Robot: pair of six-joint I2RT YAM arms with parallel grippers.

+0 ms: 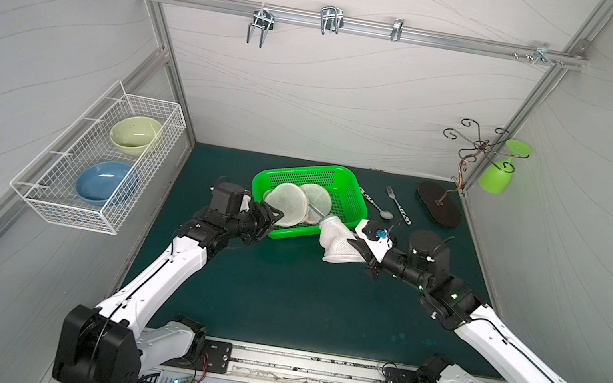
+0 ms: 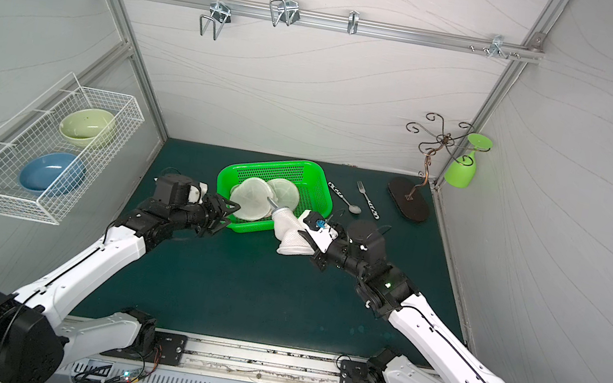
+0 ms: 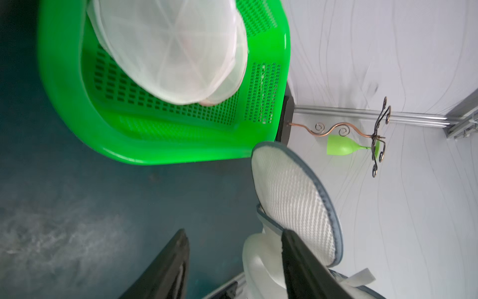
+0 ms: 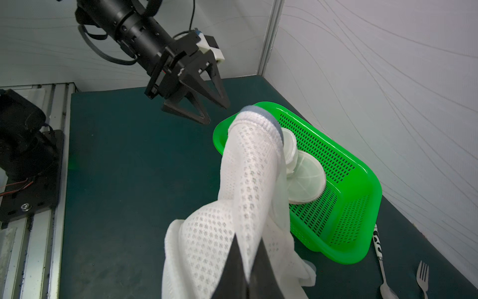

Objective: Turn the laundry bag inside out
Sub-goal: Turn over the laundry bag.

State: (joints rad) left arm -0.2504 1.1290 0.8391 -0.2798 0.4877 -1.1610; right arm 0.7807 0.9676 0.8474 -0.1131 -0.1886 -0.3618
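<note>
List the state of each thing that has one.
laundry bag, bunched in the right gripper
right gripper, shut on the laundry bag
left gripper, open, empty
green basket, upright, holding two round mesh discs
green glass, hanging upside down on the stand
spoon, lying flat
fork, lying flat

near mat (image 1: 280, 289) open; green basket (image 1: 323, 178) probably blocks beyond

Both top views look down from high at the near edge toward the back wall (image 1: 332, 100), taking in the whole table (image 1: 300, 292). Each wrist camera sits close behind its pincer (left pincer (image 3: 232, 231), right pincer (image 4: 248, 240)), looking along it. All four views share the green basket (image 2: 314, 185).
</note>
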